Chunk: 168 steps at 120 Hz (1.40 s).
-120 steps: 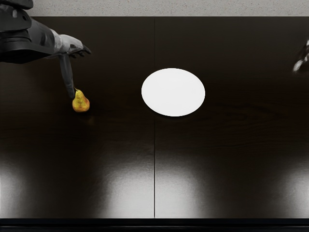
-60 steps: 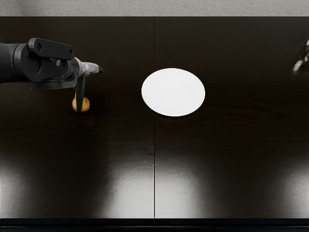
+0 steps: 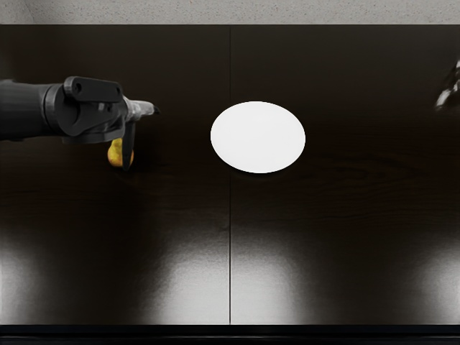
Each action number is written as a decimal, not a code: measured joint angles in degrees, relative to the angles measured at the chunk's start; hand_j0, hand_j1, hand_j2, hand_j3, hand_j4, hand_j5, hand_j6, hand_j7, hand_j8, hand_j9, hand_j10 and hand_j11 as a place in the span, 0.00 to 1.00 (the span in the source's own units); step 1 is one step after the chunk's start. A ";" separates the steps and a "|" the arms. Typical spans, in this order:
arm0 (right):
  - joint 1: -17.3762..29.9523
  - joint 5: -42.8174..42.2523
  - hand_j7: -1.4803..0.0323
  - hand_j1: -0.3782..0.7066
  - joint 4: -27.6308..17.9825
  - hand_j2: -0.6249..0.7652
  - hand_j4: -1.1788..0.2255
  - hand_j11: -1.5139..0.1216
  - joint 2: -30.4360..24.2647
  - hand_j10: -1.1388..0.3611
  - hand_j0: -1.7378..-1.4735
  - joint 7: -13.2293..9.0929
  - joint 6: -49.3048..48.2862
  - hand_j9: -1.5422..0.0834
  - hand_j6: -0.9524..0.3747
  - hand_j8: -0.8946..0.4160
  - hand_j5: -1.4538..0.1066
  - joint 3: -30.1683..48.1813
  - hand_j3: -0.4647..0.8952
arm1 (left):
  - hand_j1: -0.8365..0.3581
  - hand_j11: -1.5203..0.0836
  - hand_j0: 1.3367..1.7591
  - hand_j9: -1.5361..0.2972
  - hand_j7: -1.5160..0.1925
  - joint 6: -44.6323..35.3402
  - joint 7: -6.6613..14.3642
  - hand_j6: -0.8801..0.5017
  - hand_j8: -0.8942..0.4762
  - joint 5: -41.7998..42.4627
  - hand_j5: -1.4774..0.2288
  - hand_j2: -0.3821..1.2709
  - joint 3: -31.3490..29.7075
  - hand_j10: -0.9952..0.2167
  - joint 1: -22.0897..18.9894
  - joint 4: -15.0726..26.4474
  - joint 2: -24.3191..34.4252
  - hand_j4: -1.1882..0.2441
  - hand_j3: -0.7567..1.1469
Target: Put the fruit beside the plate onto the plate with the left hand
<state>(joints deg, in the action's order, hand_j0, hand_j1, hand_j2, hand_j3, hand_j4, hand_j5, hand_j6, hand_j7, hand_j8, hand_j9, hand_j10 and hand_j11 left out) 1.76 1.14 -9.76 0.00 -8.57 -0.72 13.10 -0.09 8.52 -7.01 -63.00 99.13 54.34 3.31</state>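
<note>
Dark glossy wooden worktop (image 3: pixel 323 244) carries everything. Over the last second the left hand (image 3: pixel 122 122) has come down over the fruit, hiding part of it; whether its fingers pinch it cannot be told. Round white plate (image 3: pixel 257 136) lies well apart, bare. Small yellow pear (image 3: pixel 115 153) sits on the worktop, so the grasp looks like the step in hand. Right hand (image 3: pixel 449 90) rests at the right edge.

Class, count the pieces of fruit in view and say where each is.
1. The pear lies on the table left of the plate, partly hidden by the left hand. The hand may hide more. The right hand shows at the right edge.
</note>
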 joint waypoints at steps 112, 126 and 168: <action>0.00 0.00 0.98 0.03 0.00 0.45 0.84 0.93 0.00 0.76 0.30 -0.01 0.01 0.95 0.72 0.68 0.93 0.00 0.34 | 0.81 0.79 0.76 0.70 0.74 0.04 8.69 0.47 0.48 -1.22 0.72 0.26 -2.34 0.63 -1.65 -0.38 -2.34 0.67 0.40; 0.00 0.00 0.98 0.03 0.00 0.45 0.84 0.93 0.00 0.76 0.30 0.00 0.00 0.95 0.72 0.68 0.93 0.00 0.34 | 0.58 0.60 0.76 0.53 0.56 4.78 8.72 0.33 0.34 2.99 0.54 0.29 -2.34 0.43 -0.74 -0.33 -2.08 0.51 0.40; 0.00 0.00 0.98 0.03 0.00 0.45 0.84 0.93 0.00 0.76 0.30 -0.01 -0.01 0.95 0.72 0.68 0.93 0.00 0.34 | 0.25 0.30 0.74 0.28 0.36 10.25 8.84 0.47 0.61 7.90 0.26 0.50 -2.49 0.63 0.39 -0.31 -1.82 0.26 0.40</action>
<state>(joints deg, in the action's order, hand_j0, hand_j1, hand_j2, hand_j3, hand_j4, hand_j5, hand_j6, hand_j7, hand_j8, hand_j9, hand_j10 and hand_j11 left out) 1.76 1.14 -9.75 0.00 -8.58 -0.73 13.09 10.16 17.36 0.89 -65.49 99.52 54.03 1.48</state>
